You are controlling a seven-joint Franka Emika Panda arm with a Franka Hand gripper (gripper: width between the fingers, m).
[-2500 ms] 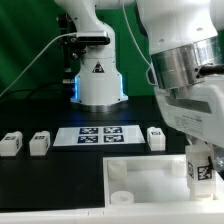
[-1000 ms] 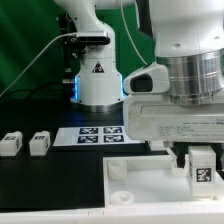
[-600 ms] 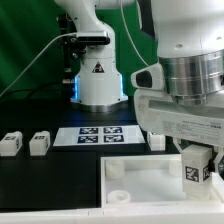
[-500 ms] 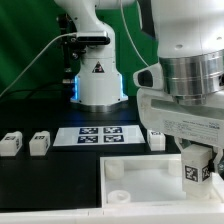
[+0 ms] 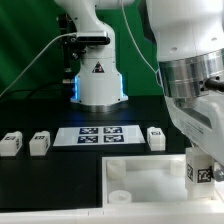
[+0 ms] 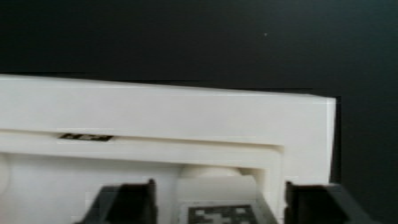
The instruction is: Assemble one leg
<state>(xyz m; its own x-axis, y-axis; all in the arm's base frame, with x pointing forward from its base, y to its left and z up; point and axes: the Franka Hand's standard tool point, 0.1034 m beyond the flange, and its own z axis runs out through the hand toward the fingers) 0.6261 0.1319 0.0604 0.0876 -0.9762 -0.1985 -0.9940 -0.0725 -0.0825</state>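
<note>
Two dark fingers [image 6: 128, 204] of the gripper [image 6: 217, 205] sit apart w/ the small white plastic leg block with a black-and-white tag [image 6: 219, 208] between them — looks clamped on it, though pad contact isn't clearly visible. In the exterior view the same leg [image 5: 203, 170] hangs under the arm at the exterior view's right end of the large white square tray-like tabletop [image 5: 140, 172], over its corner.

Step, my read: seating this leg into a corner socket. Next move calls for letting go of the leg, then turning back for a new grip.

Edges: the tabletop's raised rim is close under the fingers, so sideways room is small. Three more white tagged blocks [image 5: 156, 137], [image 5: 39, 143], [image 5: 11, 142] and the marker board [image 5: 98, 134] lie well apart — open black table between.
</note>
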